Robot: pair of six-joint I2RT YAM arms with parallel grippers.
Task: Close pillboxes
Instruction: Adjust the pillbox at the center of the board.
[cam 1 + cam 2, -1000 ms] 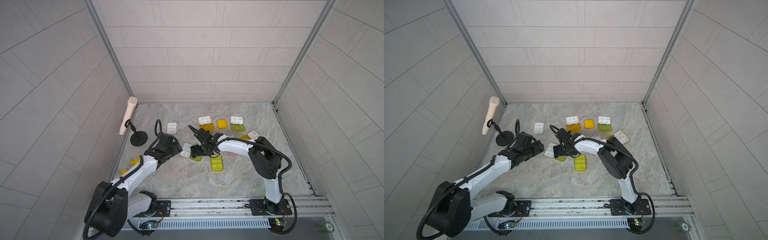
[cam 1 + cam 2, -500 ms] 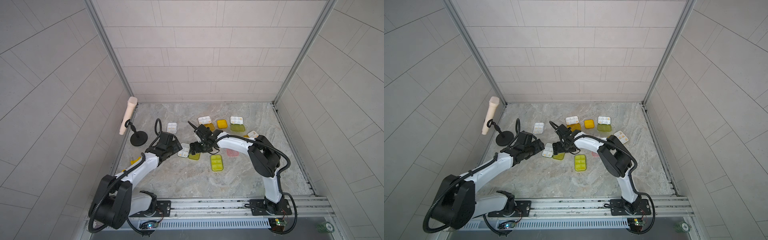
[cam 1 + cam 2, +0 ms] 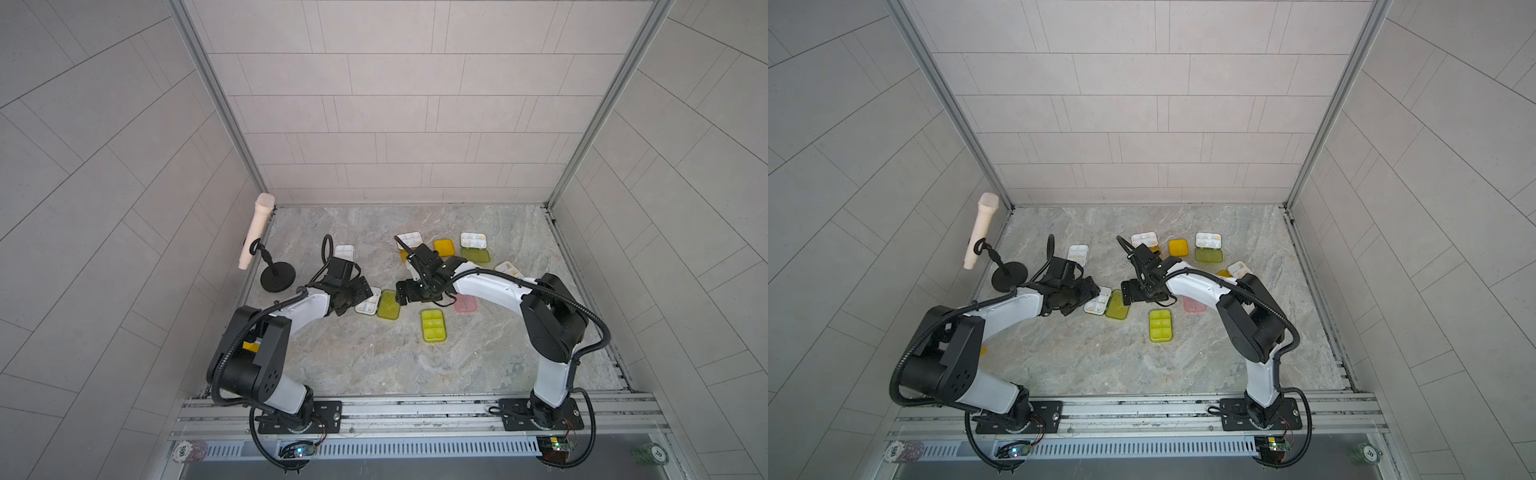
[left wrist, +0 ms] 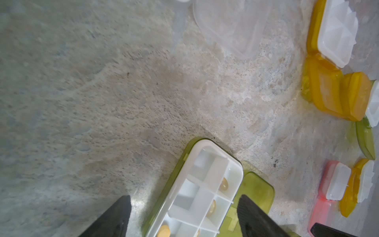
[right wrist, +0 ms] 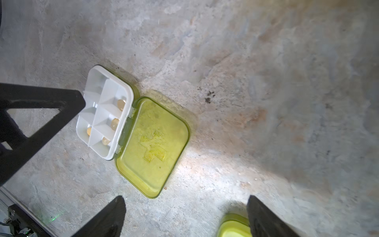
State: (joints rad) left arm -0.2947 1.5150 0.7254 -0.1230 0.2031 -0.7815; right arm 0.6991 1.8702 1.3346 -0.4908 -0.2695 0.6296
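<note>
Right wrist view: open pillbox (image 5: pixel 131 131) just ahead of right gripper (image 5: pixel 185 198), green lid (image 5: pixel 151 147) flat on table (image 5: pixel 266 82), hinged to white tray (image 5: pixel 102 123). Only here: raised cross on lid, four pale pills (image 5: pixel 114 123) in tray, one left finger (image 5: pixel 51 98) at tray's far edge. Right jaws wide, nothing between; closed green box (image 5: pixel 231 225) just beside one finger.

Left wrist view: tray between fingers (image 4: pixel 114 217) of left gripper (image 4: pixel 184 198). Jaws about half spread, gap to tray on one side, other finger over lid; no grip seen. Only here, beyond left gripper: clear lid (image 4: pixel 231 24), orange boxes (image 4: pixel 328 94), pink box (image 4: pixel 319 209), all soft-focus.

Both top views: grippers nose to nose across pillbox, left one hiding part of tray. Right arm (image 3: pixel 486 286) over part of pink box. More open boxes (image 3: pixel 473 240) past right gripper. Mic (image 3: pixel 257 232) on stand (image 3: pixel 277 276) well off left gripper's outer side.

Writing: chips on front rail (image 3: pixel 415 415), "500" (image 3: pixel 185 451) and "20" (image 3: pixel 656 453).
</note>
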